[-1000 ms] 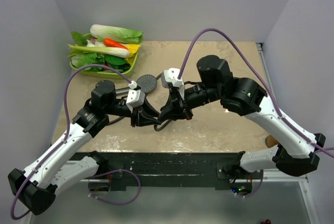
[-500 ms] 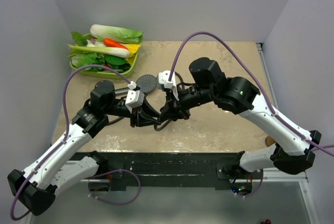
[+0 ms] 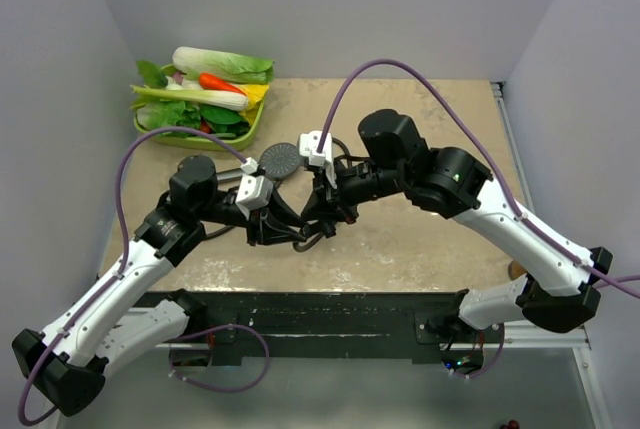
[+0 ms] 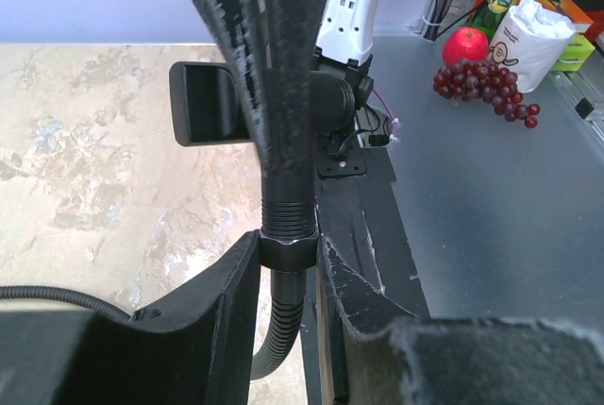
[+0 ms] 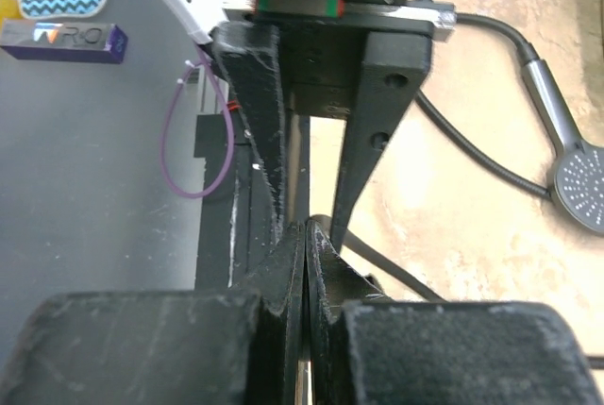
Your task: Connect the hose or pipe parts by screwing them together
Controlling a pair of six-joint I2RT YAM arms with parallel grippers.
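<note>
Two-fingered left end effector (image 4: 288,240) pinches hose nut (image 4: 286,252); right end effector (image 5: 305,235) pressed together, contents hidden.

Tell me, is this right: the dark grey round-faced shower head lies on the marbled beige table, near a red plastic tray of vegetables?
No: the plastic tray is green, not red, as the top view shows. The rest stands: the dark grey round-faced shower head lies on the marbled beige table near that tray of vegetables.
</note>
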